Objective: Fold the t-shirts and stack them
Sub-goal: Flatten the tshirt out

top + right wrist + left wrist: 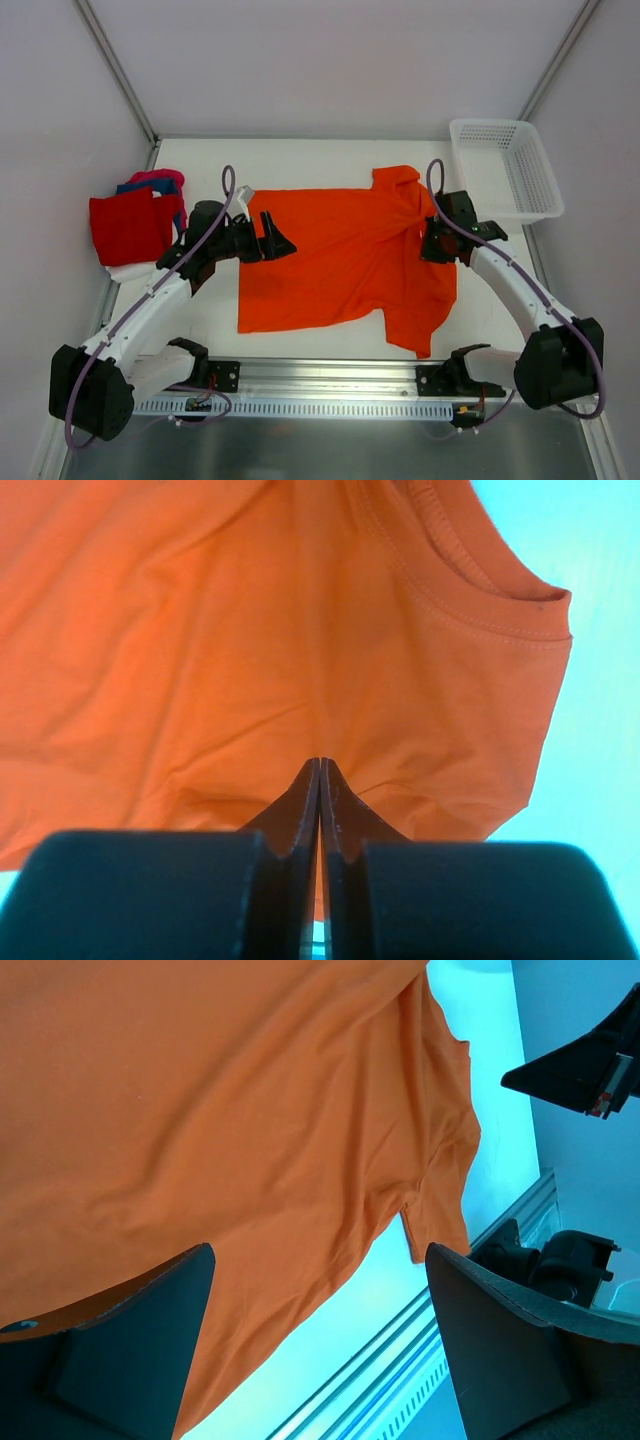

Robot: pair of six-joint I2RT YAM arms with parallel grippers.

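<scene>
White table (300,155) carries everything here. Spread flat across its middle lies the orange shirt (340,260), the largest piece, collar (400,178) toward the right and the hem toward the left. One sleeve (420,335) reaches close to the metal rail (330,378) at the near edge.

At the far right corner stands the mesh basket (500,121), apart from the cloth. On the left edge sits the pile of shirts (135,225) already folded, with red on top and blue, pink and white showing at its edges.

The right gripper (320,765) is shut but empty above the orange shirt near the collar. The left gripper (272,240) hangs released, jaws wide, at the hem side, gripping nothing.

The risk, as I judge it, lies in a one-sided grip. A pull by the right arm alone would drag and bunch the shirt rather than fold it. The near sleeve could then slide onto the rail and snag. The open jaws could also close on only one layer, giving a crooked fold.
</scene>
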